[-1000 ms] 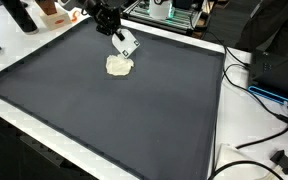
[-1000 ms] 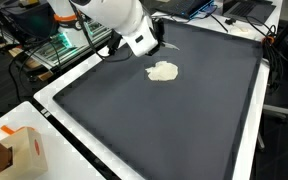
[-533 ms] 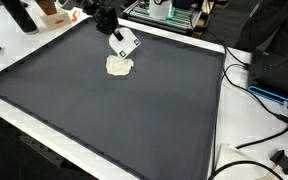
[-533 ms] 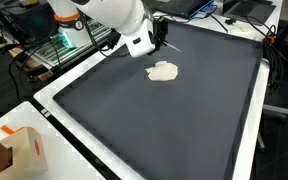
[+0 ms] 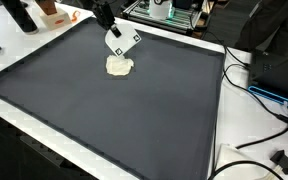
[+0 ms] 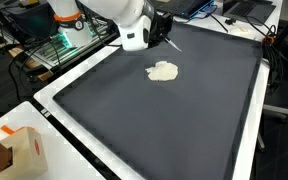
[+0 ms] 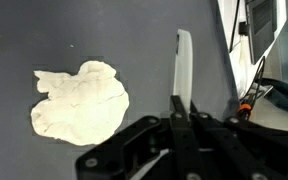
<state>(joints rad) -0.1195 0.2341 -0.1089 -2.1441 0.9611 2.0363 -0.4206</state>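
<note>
So over that last second the fingers (image 5: 116,31) lifted a bit and pulled back from the cream lump (image 5: 119,66), which hadn't budged.

In an exterior view, the lump sat toward the far side of the big dark mat (image 5: 134,115) covering the table (image 5: 19,115). The fingers hung just above and beyond it, not touching it. A few cables (image 5: 256,112) trailed off the table's side.

In an exterior view from the opposite side, the fingers (image 6: 164,32) were up near the mat's (image 6: 164,120) far edge. The lump (image 6: 163,71) lay on its own below them, and an orange and white box (image 6: 22,152) stood at the near corner, right beside something brown.

In the wrist view, the fingers (image 7: 181,108) looked pinched together, with a thin white strip (image 7: 183,62) poking out from between them. I couldn't tell what that strip actually was. The lump (image 7: 79,102) was off to one side, flat on the mat (image 7: 44,30).
</note>
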